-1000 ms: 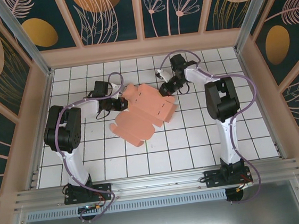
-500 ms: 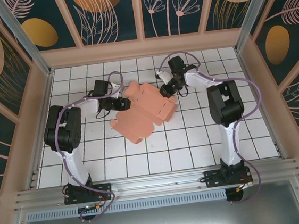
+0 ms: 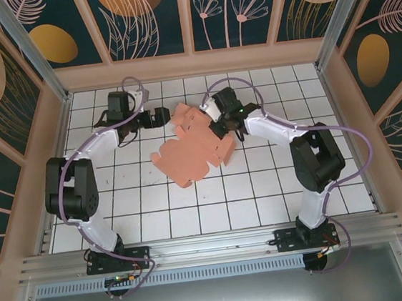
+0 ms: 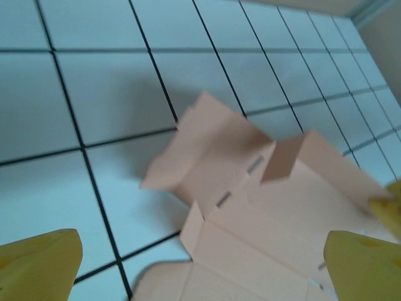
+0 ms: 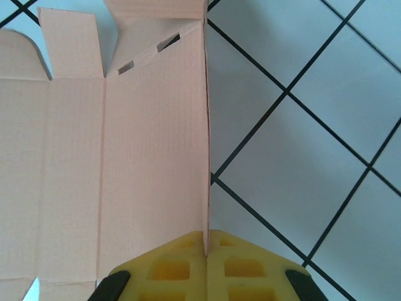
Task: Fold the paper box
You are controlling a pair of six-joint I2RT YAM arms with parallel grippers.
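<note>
Right wrist view: my right pincer (image 5: 205, 241) clenches a raised wall (image 5: 205, 94) of the paper box (image 5: 125, 157), otherwise flat on the surface (image 5: 326, 157). Left pincer (image 4: 200, 266) gapes beside its flaps (image 4: 207, 135); I'd fold those up next.

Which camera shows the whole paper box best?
The top external view: the whole paper box lies there, mostly flat. The left wrist view shows its raised flaps close up; the right wrist view shows one edge pinched in the right end effector.

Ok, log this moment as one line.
paper box: mostly flat, one panel raised | left gripper: open, near far flap | right gripper: shut on raised panel's edge
</note>
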